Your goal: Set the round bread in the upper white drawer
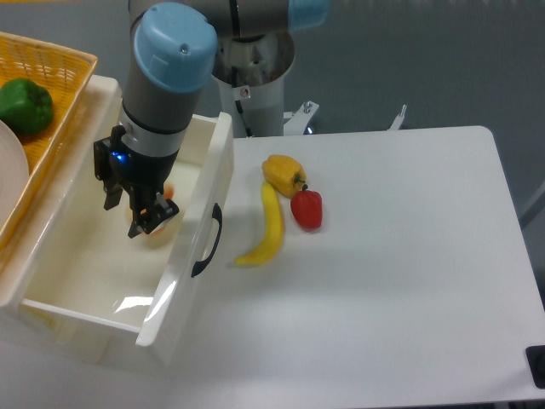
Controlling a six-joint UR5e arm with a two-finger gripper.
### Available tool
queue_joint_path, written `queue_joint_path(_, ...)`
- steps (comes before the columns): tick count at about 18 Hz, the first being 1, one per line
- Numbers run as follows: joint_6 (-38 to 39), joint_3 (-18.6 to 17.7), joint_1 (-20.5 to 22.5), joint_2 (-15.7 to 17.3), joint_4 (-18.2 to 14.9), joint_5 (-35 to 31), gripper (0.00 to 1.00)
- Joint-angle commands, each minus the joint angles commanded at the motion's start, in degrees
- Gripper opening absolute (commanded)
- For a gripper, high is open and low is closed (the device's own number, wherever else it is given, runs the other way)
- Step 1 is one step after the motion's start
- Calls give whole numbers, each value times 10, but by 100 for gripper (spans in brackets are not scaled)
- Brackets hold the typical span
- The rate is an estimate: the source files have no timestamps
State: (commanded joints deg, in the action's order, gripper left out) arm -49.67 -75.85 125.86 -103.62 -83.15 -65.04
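**Bread inside the drawer, released**

Gripper [142, 215] above the upper white drawer [197, 217], fingers dark and pointing down over the drawer floor. Round bread [163, 227] only partly visible: an orange-tan sliver just beside and below the fingers, most of it hidden behind them. The jaws are already parted, no longer clamped on it. Carry clearly done, bread within the drawer walls near the front panel with the dark handle [207, 240]. Left, by judgement: lifting clear. Banana [267, 226], yellow pepper [283, 174] and red pepper [306, 209] untouched on the table [392, 281]; green pepper [24, 106] in the wicker basket [60, 94].
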Motion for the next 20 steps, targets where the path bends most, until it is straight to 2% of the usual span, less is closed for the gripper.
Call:
queue_joint_path(5, -2, 11, 12, 4, 2, -11, 60)
queue_joint_path(7, -3, 23, 36, 3, 24, -13, 62)
queue_joint_path(9, -2, 23, 56, 2, 74, -15, 71)
queue_joint_path(11, -3, 18, 75, 0, 104, -38, 90)
queue_joint_path(12, -4, 16, 84, -1, 105, -62, 100)
queue_joint_path(14, -6, 11, 102, -2, 106, -98, 100)
queue_joint_path(18, -10, 5, 151, -14, 121, -105, 100)
queue_joint_path(20, -18, -10, 176, -15, 126, -106, 100)
